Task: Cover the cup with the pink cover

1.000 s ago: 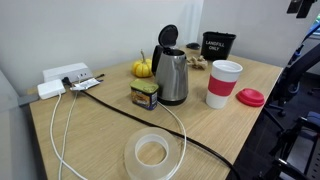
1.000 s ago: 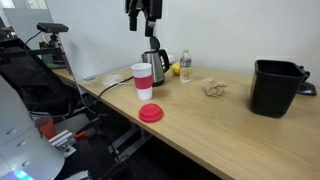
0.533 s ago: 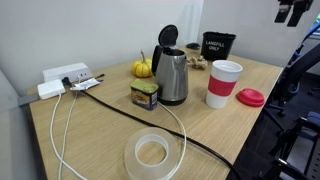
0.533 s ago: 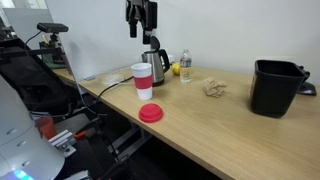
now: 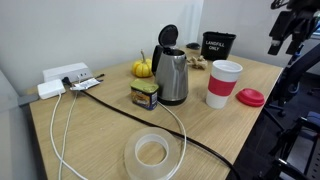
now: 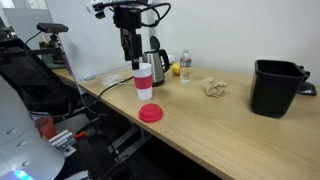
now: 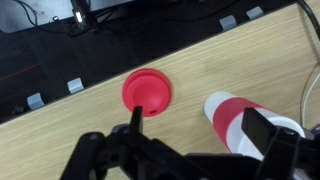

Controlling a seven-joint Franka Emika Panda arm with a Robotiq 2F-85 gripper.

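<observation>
In an exterior view, the cup (image 5: pixel 224 83) is seen upright on the worktop (image 5: pixel 100 140), with the cover (image 5: pixel 250 97) lying just beside it. In an exterior view, the claw (image 6: pixel 130 64) is held above the worktop near the cup (image 6: pixel 143 80). In the wrist view, the jaws are seen apart, and the cover (image 7: pixel 147 92) is framed below them.

My claw (image 6: pixel 129 60) was black all over, and its two chunky fingers (image 7: pixel 266 136) showed dark and blurred in the wrist view. The arm (image 6: pixel 128 12) above it looked black with a white piece, and a thin dark cable (image 6: pixel 162 9) looped off.
</observation>
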